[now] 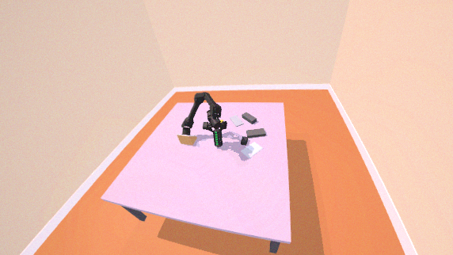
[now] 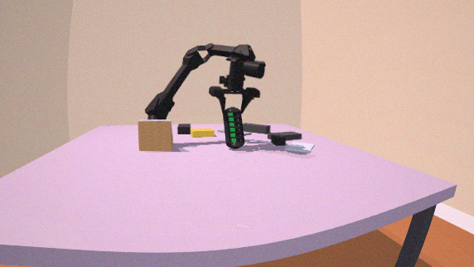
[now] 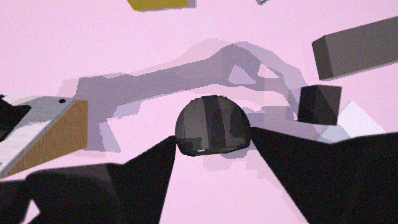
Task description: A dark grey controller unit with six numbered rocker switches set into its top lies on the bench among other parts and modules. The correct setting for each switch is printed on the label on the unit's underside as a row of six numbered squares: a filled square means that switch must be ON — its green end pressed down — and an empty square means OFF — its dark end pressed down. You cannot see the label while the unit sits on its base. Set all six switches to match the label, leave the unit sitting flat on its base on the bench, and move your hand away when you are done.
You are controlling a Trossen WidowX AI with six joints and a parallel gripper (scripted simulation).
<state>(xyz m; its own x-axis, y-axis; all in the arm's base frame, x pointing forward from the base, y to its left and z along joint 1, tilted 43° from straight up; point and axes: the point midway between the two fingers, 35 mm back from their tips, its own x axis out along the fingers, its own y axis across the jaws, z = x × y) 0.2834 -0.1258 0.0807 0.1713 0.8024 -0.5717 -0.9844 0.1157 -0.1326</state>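
The dark controller unit [image 1: 218, 139] [image 2: 234, 129] [image 3: 212, 125] stands on end, nearly upright with a slight tilt, its lower end at or just above the bench [image 1: 178, 178] [image 2: 207, 186]. Its switch face is turned toward the top and exterior views and shows a column of green switch parts. The underside label faces away and is hidden; the wrist view shows only the rounded upper end. My gripper [image 2: 234, 111] [image 3: 213, 135] points down, shut on the unit near its upper end, one finger on each side. Individual switch positions are too small to tell.
A wooden block [image 1: 187, 140] [image 2: 155, 136] stands by the arm's base. A yellow block [image 2: 202, 133] [image 3: 160, 4] lies behind. A black cube [image 1: 244, 140] [image 3: 320, 105], grey bars [image 1: 249, 117] [image 1: 256, 133] and pale flat plates [image 1: 237, 120] [image 1: 255, 148] lie to the right.
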